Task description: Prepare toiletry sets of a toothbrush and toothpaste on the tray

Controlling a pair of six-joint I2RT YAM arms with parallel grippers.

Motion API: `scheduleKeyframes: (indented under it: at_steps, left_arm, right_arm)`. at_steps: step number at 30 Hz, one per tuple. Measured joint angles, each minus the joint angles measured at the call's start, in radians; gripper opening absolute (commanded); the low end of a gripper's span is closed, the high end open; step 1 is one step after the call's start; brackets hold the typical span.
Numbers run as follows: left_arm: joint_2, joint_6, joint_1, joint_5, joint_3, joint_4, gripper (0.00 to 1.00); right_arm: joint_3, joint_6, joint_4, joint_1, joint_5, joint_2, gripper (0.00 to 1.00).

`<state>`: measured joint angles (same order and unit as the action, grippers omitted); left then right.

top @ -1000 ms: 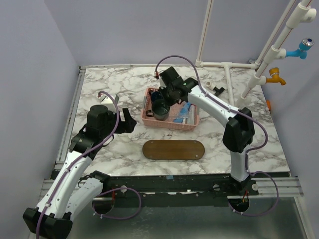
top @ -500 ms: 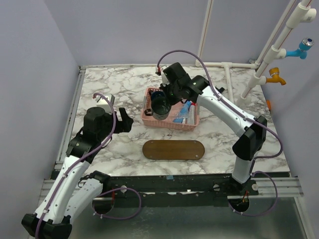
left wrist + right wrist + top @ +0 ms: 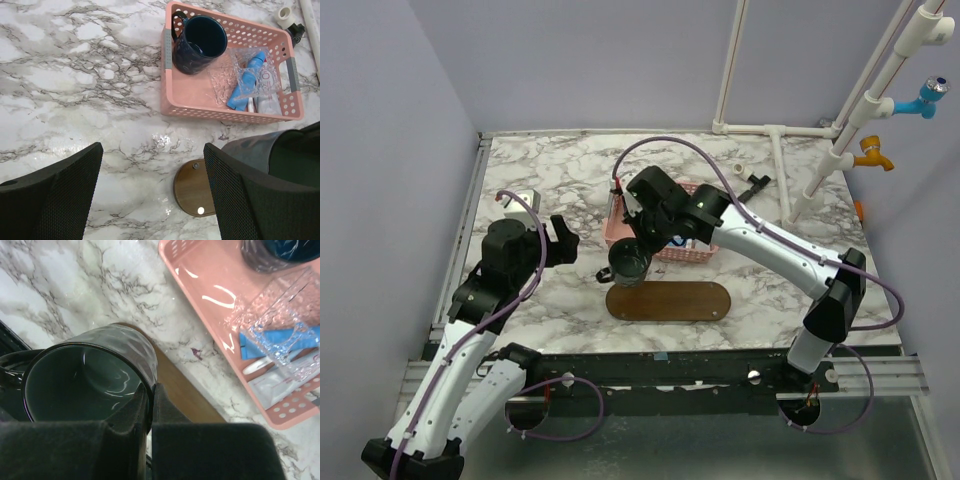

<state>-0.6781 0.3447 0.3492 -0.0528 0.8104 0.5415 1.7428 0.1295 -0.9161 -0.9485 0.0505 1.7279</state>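
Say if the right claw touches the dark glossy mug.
Touching. The right wrist view shows the right claw pinching the dark glossy mug by its rim.

The dark brown, round-ended tray [image 3: 680,303] lies flat near the front edge; the white toothbrush [image 3: 257,366] and toothpaste [image 3: 277,382] lie side by side in the pink basket [image 3: 200,300] beyond it.

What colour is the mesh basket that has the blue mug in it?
The basket is pink; the left wrist view shows it best.

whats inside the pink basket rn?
The pink basket holds a dark blue mug at one end and crinkly clear packs at the other, with something blue and something white inside them. The wrapping blurs what they are; anything beneath the packs is hidden.
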Motion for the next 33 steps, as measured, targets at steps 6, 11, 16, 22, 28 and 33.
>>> scheduleKeyframes:
  at_steps: [6,11,16,22,28,33]
  left_arm:
    - [0.022,0.006,0.0,-0.027,0.0,0.0,0.82]
    - [0.023,0.006,0.0,-0.037,0.0,0.0,0.82]
    - [0.022,0.007,0.0,-0.042,-0.001,0.0,0.82]
    - [0.019,0.007,0.0,-0.042,-0.001,0.005,0.82]
    - [0.023,0.007,0.0,-0.042,-0.001,0.006,0.82]
    - [0.026,0.007,0.0,-0.042,-0.001,0.006,0.82]
  right_arm:
    - [-0.091,0.049,0.011,-0.022,-0.003,-0.015,0.01]
    - [-0.169,0.102,0.054,-0.028,-0.003,-0.016,0.01]
    - [-0.211,0.146,0.098,-0.043,-0.003,-0.016,0.01]
    - [-0.22,0.174,0.141,-0.061,-0.003,-0.015,0.01]
    - [-0.239,0.183,0.17,-0.083,0.008,-0.006,0.01]
    - [-0.262,0.183,0.175,-0.098,0.023,0.014,0.01]
